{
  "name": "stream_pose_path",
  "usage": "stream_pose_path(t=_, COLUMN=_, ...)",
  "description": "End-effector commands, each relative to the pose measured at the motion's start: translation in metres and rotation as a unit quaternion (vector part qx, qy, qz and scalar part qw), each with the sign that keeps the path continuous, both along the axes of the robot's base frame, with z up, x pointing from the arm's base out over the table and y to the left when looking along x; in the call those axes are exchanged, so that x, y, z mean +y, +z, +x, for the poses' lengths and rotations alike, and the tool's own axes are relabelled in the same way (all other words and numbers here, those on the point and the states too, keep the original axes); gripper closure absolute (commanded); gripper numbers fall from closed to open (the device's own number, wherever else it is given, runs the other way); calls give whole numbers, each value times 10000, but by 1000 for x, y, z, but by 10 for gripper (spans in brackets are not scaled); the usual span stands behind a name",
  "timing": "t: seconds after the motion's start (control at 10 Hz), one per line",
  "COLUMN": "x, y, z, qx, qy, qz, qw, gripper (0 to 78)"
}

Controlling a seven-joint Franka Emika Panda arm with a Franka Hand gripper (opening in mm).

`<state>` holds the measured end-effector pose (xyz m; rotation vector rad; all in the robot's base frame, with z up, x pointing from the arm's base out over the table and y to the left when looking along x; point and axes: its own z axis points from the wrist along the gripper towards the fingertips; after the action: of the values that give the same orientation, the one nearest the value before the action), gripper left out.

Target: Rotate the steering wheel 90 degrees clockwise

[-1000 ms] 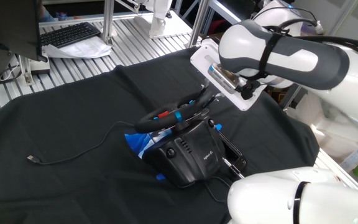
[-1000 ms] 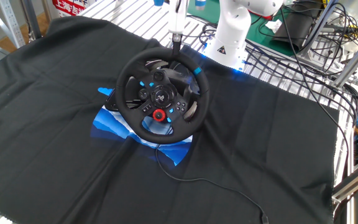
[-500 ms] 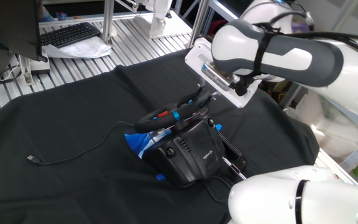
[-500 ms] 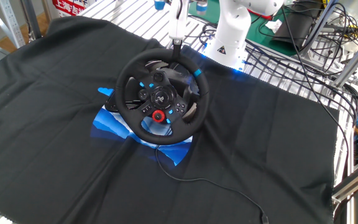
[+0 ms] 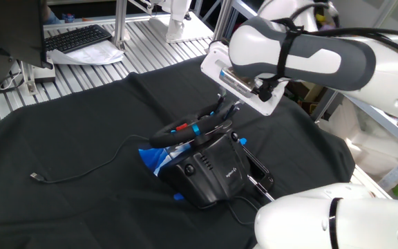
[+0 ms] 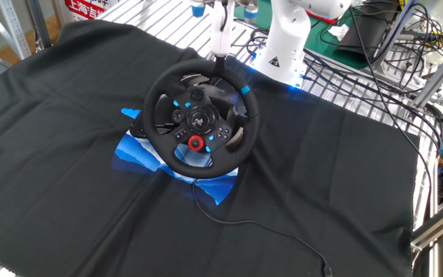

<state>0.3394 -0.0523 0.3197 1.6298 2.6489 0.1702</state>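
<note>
The steering wheel (image 6: 201,119) is a black round rim with red and blue hub buttons, and it faces the other fixed view. Its blue stripe (image 6: 244,90) sits at the upper right of the rim. In one fixed view the steering wheel (image 5: 185,129) shows edge-on above its boxy black base (image 5: 209,169). My gripper (image 6: 221,57) comes down from above and its tips meet the top of the rim. In one fixed view the gripper (image 5: 224,108) has dark fingers at the rim's far end. The jaws stand on either side of the rim.
A black cloth (image 6: 68,200) covers the table. A blue and white sheet (image 6: 141,158) lies under the wheel's base. A thin cable (image 5: 81,173) runs left to a loose plug, and another cable (image 6: 268,231) trails forward. A keyboard (image 5: 78,38) lies on the metal rack behind.
The hand and wrist have shifted up and to the left in one fixed view, leaning further over the wheel. The fingertips stay at the rim's top, and the wheel has not turned.
</note>
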Motion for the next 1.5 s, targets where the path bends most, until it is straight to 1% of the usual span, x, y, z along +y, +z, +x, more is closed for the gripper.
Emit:
stream_pose_path(t=0.1, x=3, y=-5, z=-5, qx=208, qy=102, qz=-127, qw=9997, gripper=764)
stream_pose_path(t=0.2, x=3, y=-5, z=-5, qx=261, qy=142, qz=-191, qw=9994, gripper=764)
stream_pose_path(t=0.5, x=3, y=-6, z=-5, qx=292, qy=142, qz=-401, qw=9987, gripper=764)
stream_pose_path(t=0.8, x=3, y=-8, z=-4, qx=307, qy=39, qz=-419, qw=9986, gripper=764)
stream_pose_path(t=0.9, x=4, y=-10, z=-4, qx=307, qy=19, qz=-484, qw=9984, gripper=764)
stream_pose_path(t=1.0, x=4, y=-10, z=-3, qx=308, qy=1, qz=-499, qw=9983, gripper=764)
stream_pose_path(t=1.2, x=4, y=-13, z=-3, qx=309, qy=21, qz=-583, qw=9978, gripper=764)
stream_pose_path(t=1.5, x=5, y=-17, z=-1, qx=316, qy=24, qz=-601, qw=9977, gripper=764)
